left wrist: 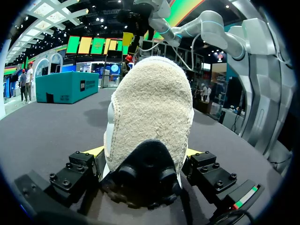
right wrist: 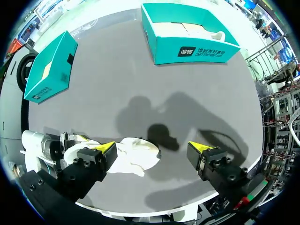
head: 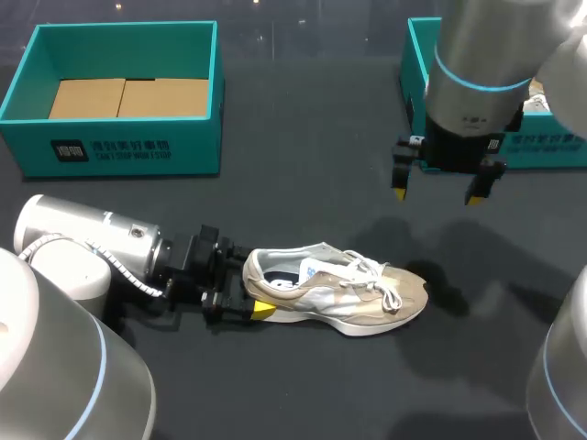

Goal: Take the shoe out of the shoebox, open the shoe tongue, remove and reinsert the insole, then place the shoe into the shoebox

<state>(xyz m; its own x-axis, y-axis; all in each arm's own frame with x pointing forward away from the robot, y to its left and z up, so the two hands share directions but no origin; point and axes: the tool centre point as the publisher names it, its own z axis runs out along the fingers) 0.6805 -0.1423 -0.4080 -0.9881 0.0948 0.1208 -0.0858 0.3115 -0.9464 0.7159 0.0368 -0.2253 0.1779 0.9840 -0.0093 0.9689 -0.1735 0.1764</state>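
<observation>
L gripper [head: 248, 292] tight on shoe [head: 344, 291] heel (toe rightward, axis crosswise)

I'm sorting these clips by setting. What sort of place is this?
Most likely a robot workbench set up for shoe packing. A dark table carries an open teal shoebox and a second shoebox. A sneaker lies on it, its heel gripped by the left gripper, while the right gripper hangs open above.

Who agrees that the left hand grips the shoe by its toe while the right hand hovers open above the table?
No: the left wrist view shows the left hand gripping the shoe by its heel, not its toe. The right hand does hover open above the table.
</observation>
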